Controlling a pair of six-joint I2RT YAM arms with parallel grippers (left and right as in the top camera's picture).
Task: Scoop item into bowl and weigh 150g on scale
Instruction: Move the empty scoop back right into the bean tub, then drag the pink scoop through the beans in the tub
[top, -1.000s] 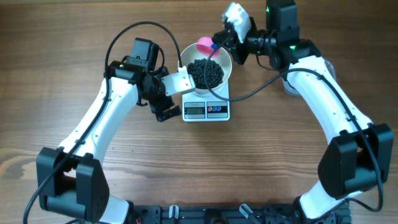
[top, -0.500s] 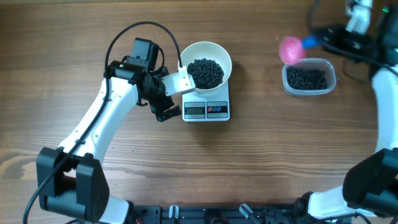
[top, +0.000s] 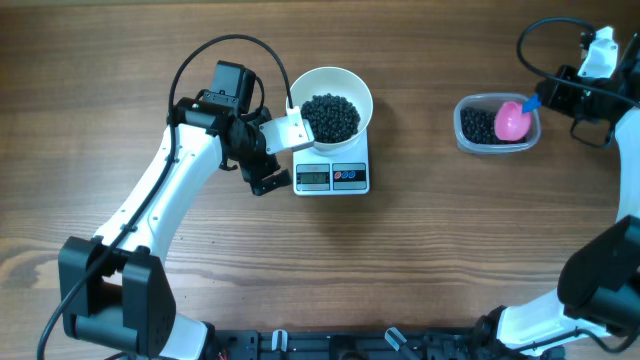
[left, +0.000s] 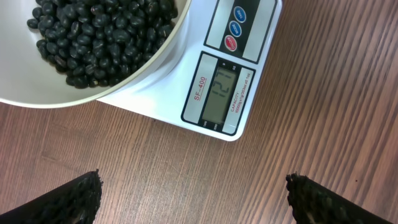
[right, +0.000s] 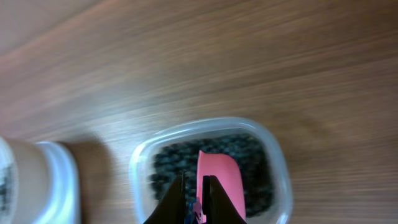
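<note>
While the right tool (right: 193, 200) is clamping the pink scoop (top: 512, 120) inside the clear tub (top: 463, 132), the left tool (left: 193, 199) is gaping wide beside the scale (top: 330, 187); black beans (top: 330, 117) are sitting in the bowl (top: 345, 78) on it, seemingly short of target.

- You've got the bowl (top: 331, 71) on the scale (top: 332, 177), middle of the table (top: 420, 250), with the item (top: 331, 117) heaped in it.
- Your left hand (top: 275, 157) sits just left of the scale.
- The tub (top: 461, 125) is well right of the scale, with the scoop (top: 511, 121) in it.
- Your right hand (top: 555, 95) is just right of the tub.
</note>
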